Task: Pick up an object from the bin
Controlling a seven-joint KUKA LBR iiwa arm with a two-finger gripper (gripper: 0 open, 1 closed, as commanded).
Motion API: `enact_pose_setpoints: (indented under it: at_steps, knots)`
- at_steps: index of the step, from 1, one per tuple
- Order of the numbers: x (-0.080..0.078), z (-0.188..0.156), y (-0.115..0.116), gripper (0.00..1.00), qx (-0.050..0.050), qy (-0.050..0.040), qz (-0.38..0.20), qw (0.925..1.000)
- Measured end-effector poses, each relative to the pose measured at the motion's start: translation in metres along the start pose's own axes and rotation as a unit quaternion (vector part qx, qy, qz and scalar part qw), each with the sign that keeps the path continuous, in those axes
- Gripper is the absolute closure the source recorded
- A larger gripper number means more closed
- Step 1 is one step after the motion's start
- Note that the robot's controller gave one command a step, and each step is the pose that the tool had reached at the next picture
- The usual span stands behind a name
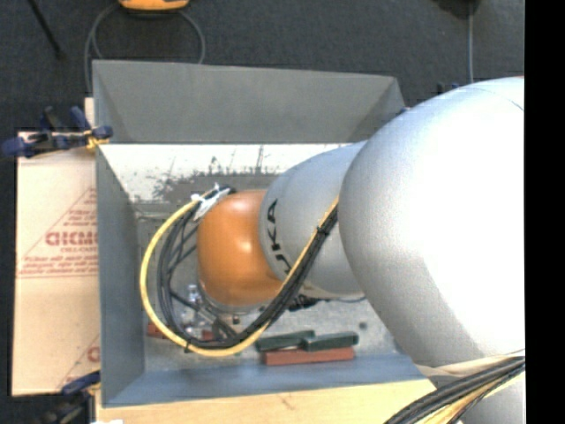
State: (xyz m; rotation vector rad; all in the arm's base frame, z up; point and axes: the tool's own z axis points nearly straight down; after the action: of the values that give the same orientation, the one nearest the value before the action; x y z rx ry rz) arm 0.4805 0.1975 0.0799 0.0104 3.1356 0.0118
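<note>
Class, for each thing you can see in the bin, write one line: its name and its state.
dark green bar: lying flat near the front wall of the bin, free.
reddish-brown bar: lying flat beside it, nearer that wall.
gripper: low in the front left part.

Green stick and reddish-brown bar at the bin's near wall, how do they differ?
The green stick is dark and uneven in outline; the reddish-brown bar is straight-edged. The green stick lies slightly tilted, farther from the near wall; the reddish-brown bar lies level beside that wall. Both are long, slim and lie flat.
</note>
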Motion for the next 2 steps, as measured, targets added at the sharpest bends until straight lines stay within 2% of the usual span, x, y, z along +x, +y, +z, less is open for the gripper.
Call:
enact_pose_setpoints:
  at_steps: [1,2]
  knots:
    - [-0.002,-0.039,-0.001,1.0,0.004,0.0057,0.0,1.0]
    - [-0.012,-0.101,0.002,1.0,0.002,-0.0012,-0.005,1.0]
